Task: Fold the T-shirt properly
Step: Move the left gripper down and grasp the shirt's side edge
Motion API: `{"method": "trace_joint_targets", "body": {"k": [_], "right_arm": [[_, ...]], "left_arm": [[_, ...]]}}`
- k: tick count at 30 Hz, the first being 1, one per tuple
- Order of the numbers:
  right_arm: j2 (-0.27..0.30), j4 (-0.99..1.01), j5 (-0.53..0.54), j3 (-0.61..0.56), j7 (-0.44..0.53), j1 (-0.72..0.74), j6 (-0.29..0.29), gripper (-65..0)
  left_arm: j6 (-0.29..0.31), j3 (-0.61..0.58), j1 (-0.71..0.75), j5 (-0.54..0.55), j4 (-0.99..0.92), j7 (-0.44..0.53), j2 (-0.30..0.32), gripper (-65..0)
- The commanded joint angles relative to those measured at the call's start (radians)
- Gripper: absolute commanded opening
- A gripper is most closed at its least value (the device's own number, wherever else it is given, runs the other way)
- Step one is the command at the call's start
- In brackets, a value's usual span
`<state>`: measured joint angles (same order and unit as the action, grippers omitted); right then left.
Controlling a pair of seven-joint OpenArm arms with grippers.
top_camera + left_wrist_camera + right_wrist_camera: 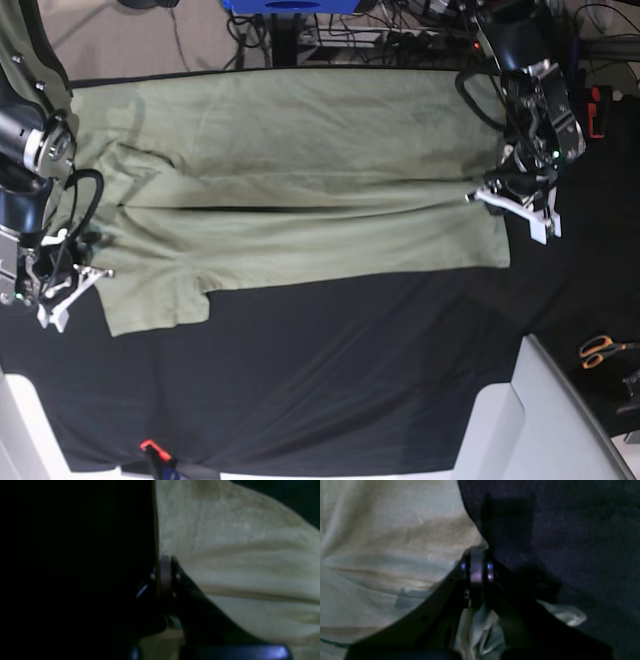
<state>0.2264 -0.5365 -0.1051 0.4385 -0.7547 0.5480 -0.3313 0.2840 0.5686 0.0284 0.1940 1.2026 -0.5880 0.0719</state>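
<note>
The T-shirt [300, 190] lies spread across the far half of the black cloth [330, 370], one side folded over. The left gripper [497, 197] is pinched closed on the shirt's right edge. The right gripper [88, 272] is clamped on the left edge, by the sleeve. Scissors [603, 350] lie far right.

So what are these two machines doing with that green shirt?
A two-armed robot is folding the T-shirt, which lies spread on a black cloth. The left end effector is shut on the shirt's edge at one end, and the right end effector is shut on bunched fabric at the other end. One lengthwise fold already shows.
</note>
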Motion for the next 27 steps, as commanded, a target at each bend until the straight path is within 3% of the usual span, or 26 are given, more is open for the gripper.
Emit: {"method": "trace_joint_targets", "body": {"k": [1,9,10,14,16,18,27], "right_arm": [[0.011,-0.018,0.005,-0.004,0.008,0.030,-0.001,-65.0],[0.011,-0.018,0.005,-0.004,0.007,0.028,-0.001,-65.0],[0.011,-0.018,0.005,-0.004,0.007,0.028,-0.001,-65.0],[0.011,-0.018,0.005,-0.004,0.007,0.016,-0.001,-65.0],[0.011,-0.018,0.005,-0.004,0.007,0.016,-0.001,-65.0],[0.012,-0.018,0.005,-0.004,0.007,0.014,-0.001,-65.0],[0.015,-0.018,0.005,-0.004,0.007,0.014,-0.001,-65.0]], "left_arm": [[-0.009,0.003,0.005,-0.001,0.036,0.006,0.010,-65.0],[-0.009,0.004,0.014,-0.001,0.109,-0.063,0.016,-65.0],[-0.009,0.004,0.012,-0.003,0.110,-0.063,0.016,-62.4],[-0.009,0.008,0.008,-0.003,0.110,-0.062,0.019,-28.3],[-0.009,0.008,0.006,-0.001,0.112,-0.060,0.038,-17.1],[-0.009,0.008,-0.009,-0.001,0.112,-0.059,0.045,-10.4],[-0.009,0.060,-0.137,-0.011,0.018,-0.059,0.073,-9.4]]}}
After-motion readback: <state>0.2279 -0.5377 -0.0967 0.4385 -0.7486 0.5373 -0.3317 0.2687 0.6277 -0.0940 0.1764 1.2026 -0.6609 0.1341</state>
